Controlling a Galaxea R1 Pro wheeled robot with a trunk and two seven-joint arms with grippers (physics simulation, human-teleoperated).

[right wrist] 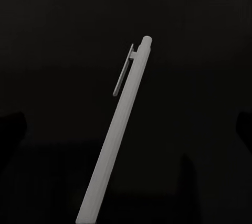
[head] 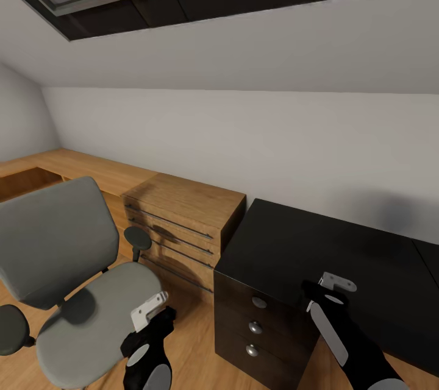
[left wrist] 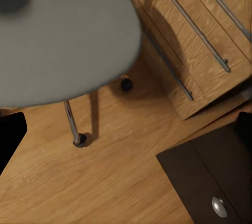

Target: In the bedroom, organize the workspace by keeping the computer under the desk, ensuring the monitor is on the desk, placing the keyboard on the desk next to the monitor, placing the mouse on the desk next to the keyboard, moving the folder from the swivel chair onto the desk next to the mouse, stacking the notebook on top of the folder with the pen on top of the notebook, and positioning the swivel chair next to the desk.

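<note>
The pen step looks like the one in hand. In the right wrist view the pen (right wrist: 122, 129), a slim white stick with its clip end pointing away, is seen lying between the wide-open fingers on a dark surface, so it is not gripped by the right gripper (head: 326, 292), which is held over the black top of the desk (head: 341, 244). The left gripper (head: 149, 317) hangs over the floor between the swivel chair (head: 79, 268) and the desk's drawer unit; whether its fingers are parted or closed can't be told.

No notebook or folder is seen on the visible part of the desk, and the chair seat is bare, so the stack has to be found before the pen can be laid on it.

Count: one pen, one swivel chair, one desk, one wooden dresser (head: 183, 219), three drawer knobs (head: 255, 327).
</note>
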